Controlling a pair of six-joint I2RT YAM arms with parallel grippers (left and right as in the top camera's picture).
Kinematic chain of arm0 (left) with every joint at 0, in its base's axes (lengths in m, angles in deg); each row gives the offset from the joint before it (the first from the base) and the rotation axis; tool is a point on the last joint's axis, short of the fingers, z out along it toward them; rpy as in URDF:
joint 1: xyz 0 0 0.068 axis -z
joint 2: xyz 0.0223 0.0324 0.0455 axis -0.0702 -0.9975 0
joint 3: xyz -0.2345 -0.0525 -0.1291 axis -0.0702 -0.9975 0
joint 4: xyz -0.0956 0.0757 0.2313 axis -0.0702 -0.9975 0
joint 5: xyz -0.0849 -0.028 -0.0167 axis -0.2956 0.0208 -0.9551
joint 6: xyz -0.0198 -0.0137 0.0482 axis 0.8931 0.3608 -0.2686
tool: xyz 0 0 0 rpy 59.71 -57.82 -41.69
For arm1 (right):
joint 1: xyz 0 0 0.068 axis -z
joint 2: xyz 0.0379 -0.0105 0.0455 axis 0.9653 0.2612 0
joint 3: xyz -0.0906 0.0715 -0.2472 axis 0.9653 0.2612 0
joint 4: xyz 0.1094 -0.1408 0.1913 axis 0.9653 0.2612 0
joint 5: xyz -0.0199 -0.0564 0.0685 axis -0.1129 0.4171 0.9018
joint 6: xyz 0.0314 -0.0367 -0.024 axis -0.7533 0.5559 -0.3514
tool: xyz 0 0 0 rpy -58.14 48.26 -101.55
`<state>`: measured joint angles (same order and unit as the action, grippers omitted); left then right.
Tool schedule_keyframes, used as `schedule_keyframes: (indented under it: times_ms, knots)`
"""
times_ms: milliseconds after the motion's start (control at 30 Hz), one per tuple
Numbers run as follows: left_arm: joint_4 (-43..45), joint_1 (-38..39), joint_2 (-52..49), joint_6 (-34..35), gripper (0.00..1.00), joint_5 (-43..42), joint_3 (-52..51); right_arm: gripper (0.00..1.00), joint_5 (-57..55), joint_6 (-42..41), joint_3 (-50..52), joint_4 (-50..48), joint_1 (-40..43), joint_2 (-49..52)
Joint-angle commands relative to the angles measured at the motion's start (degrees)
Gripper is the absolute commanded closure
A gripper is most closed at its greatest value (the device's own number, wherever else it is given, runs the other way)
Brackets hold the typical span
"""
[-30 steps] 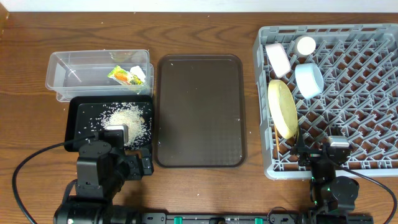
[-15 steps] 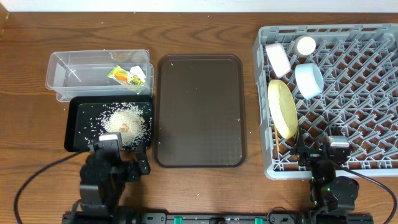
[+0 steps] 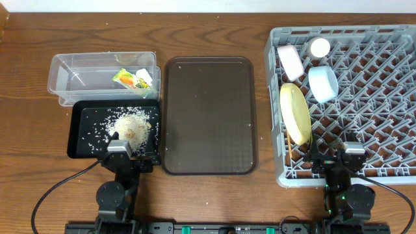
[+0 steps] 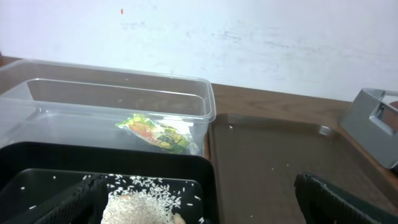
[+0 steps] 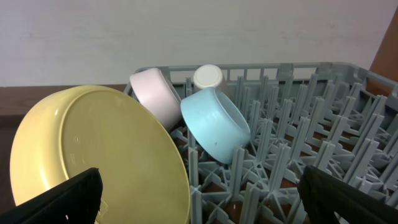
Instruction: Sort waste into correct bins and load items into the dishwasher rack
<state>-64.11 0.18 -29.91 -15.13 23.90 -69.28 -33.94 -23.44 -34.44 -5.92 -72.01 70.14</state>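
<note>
Table point(image 3: 26, 97) of brown wood under rack point(image 3: 377, 84), white wall point(image 4: 280, 43) behind

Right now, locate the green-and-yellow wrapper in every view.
Overhead: wrapper in the right end of the clear tub, upper left.
Left wrist: wrapper mid-frame, inside the tub.
Right wrist: not in it.
Shared landmark: black tray of rice beside the tub.
</note>
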Motion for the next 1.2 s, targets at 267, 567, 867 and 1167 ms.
schedule_keyframes:
  times_ms: [267, 567, 867, 1167]
  knots:
    - [-2.91, -0.28, 0.39, -1.79, 0.02, -0.11, -0.94, 0.01, -0.33, 0.66, 0.22, 0.02, -0.59, -0.39]
    - [-2.91, -0.28, 0.39, -1.79, 0.02, -0.11, -0.94, 0.01, -0.33, 0.66, 0.22, 0.04, -0.59, -0.42]
    - [-2.91, -0.28, 0.39, -1.79, 0.02, -0.11, -0.94, 0.01, -0.33, 0.66, 0.22, 0.04, -0.59, -0.42]
    - [-2.91, -0.28, 0.39, -1.79, 0.02, -0.11, -0.94, 0.01, -0.33, 0.66, 0.22, 0.04, -0.59, -0.42]
